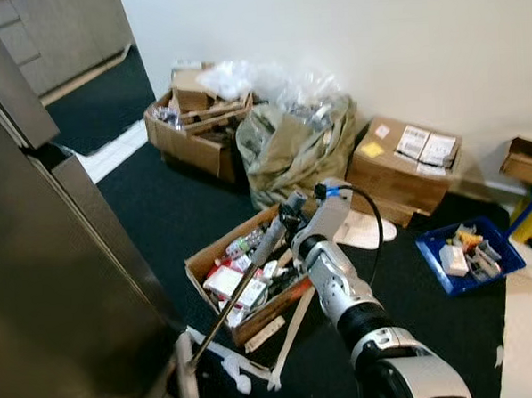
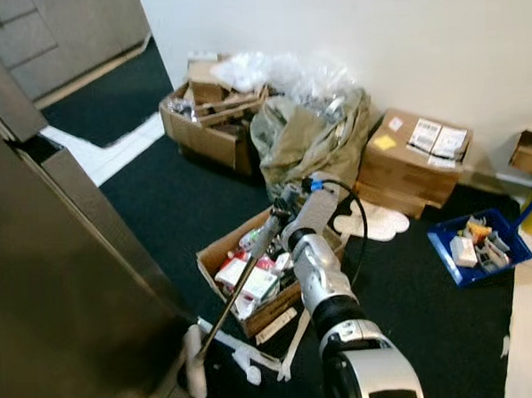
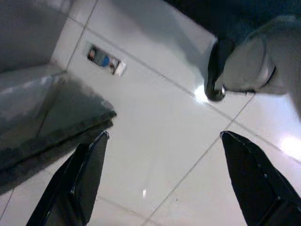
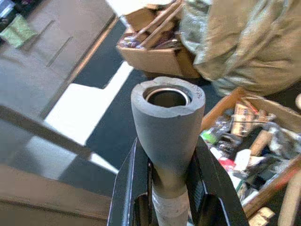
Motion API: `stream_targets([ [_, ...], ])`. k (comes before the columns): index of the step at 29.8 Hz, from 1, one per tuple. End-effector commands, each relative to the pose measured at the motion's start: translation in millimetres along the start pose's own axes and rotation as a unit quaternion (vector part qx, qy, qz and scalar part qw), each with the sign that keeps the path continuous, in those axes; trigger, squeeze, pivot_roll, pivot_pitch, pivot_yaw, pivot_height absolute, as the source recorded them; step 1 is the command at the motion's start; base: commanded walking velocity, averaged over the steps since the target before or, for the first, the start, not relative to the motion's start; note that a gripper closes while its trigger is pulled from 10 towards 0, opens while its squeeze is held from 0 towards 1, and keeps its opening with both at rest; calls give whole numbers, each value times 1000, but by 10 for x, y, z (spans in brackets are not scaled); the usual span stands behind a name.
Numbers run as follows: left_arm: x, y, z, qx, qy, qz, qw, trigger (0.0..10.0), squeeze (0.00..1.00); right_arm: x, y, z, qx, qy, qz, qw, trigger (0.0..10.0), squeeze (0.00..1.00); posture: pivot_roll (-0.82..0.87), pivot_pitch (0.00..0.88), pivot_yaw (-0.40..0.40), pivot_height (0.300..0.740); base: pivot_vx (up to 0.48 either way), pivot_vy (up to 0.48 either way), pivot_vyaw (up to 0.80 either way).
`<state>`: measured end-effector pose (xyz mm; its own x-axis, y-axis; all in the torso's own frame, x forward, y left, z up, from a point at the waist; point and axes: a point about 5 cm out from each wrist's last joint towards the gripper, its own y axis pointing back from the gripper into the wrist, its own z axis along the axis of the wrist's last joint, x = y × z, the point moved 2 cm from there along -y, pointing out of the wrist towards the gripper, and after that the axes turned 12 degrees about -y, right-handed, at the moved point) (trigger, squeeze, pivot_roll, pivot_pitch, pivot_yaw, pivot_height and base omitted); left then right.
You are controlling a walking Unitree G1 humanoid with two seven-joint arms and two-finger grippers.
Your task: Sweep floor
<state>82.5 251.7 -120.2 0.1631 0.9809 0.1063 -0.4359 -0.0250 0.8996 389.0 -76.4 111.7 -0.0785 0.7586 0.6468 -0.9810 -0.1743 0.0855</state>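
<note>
The right pincer (image 4: 165,188) was closed on the broom handle (image 1: 252,275), its two black fingers (image 4: 127,188) pressed against either side of the grey foam grip just below the hollow top end; the handle slanted down from the pincer toward the robot's left, over an open cardboard box (image 1: 211,260) full of small packets, to the pale broom head (image 1: 186,373), which lay on the floor beside the tall grey cabinet (image 1: 65,290); a white plastic piece (image 1: 239,370) lay on the dark carpet (image 1: 173,213) just beside the head; behind the open box stood an olive bag (image 1: 286,149), more cardboard boxes (image 1: 403,169) against the white wall, and a blue tray (image 1: 470,260) of small items to the right; the left pincer (image 3: 162,179) hung over glossy white floor tiles (image 3: 155,122), its fingers spread wide apart and holding nothing.
</note>
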Motion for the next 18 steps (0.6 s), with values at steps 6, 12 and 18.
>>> stream_targets([
  [6,62,119,-275,24,-9,-2,1000,10000,0,133,78,-322,-11,-28,-42,999,10000,0,117,300,65,740,0,0,0],
  [12,64,153,-342,25,-9,-3,1000,10000,0,-117,127,-363,4,23,-102,995,10000,0,131,315,70,740,0,0,0],
  [18,78,160,-344,22,-7,0,1000,10000,0,-387,149,-255,12,100,-156,983,10000,0,109,309,75,740,0,0,0],
])
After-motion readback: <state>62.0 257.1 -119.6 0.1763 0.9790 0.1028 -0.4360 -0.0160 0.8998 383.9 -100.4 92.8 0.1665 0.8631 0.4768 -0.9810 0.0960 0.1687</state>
